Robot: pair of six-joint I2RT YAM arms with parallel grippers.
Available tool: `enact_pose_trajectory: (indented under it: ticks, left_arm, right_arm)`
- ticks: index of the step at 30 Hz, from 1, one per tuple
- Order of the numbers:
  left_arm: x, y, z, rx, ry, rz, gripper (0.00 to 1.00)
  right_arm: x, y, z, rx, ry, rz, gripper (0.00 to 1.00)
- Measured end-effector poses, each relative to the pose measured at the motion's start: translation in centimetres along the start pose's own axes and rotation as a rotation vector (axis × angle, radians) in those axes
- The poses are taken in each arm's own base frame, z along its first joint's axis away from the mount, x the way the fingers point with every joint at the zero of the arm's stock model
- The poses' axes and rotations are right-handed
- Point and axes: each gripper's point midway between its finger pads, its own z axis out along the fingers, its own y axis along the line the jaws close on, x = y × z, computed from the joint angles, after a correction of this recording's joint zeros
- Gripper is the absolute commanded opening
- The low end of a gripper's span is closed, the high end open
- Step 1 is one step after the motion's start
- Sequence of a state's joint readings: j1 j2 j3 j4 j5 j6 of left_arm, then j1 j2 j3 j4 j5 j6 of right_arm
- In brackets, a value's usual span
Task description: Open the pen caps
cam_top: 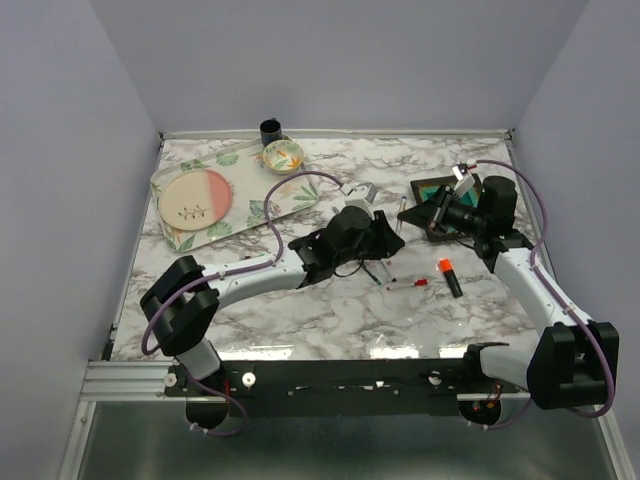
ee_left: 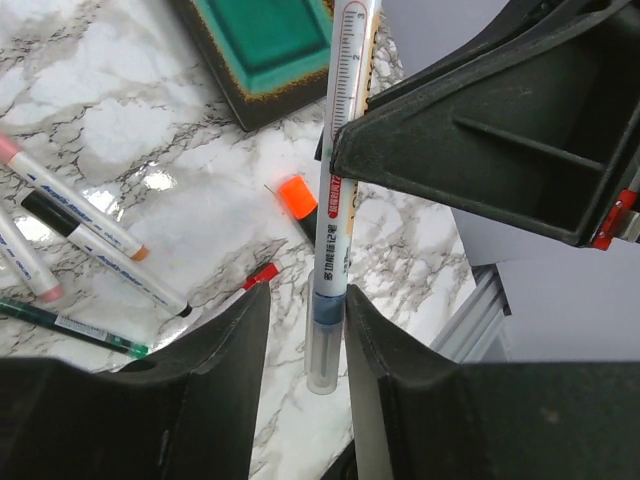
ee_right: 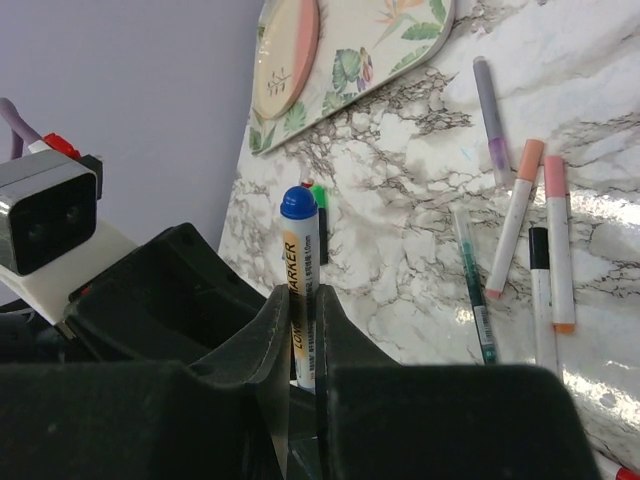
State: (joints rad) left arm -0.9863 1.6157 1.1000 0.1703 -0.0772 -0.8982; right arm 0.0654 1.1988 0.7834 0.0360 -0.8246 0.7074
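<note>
Two-armed, meeting over mid-desk: pinching a white marker (ee_right: 300, 270) in the right jaws, blue cap (ee_right: 299, 203) still on its tip; holding the left jaws spread either side of that marker, gap showing on one side; leaving an orange-capped highlighter (ee_left: 297, 197) and thin pens (ee_left: 100, 251) lying on the marble desk (ee_left: 120, 130) beyond, teal dish (ee_left: 270, 50) farthest
</note>
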Motion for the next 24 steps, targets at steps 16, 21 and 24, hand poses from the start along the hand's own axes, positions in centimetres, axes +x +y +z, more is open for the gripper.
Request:
enact_pose_trajectory:
  ticks: [16,21,24]
  left_arm:
    - [2.2,-0.9,0.0,0.074,0.08,0.026,0.0]
    - [8.8,2.9,-3.5,0.035,0.273,0.033,0.0]
    - [11.3,4.7,-5.3,0.009,0.355,0.032,0.0]
  right_arm:
    - [0.4,-2.4,-1.8,0.069,-0.053,0.114,0.01]
    - [-4.1,-7.2,-5.0,0.233,-0.291,0.167,0.01]
    - [-5.8,-9.0,-6.4,0.292,-0.385,0.184,0.01]
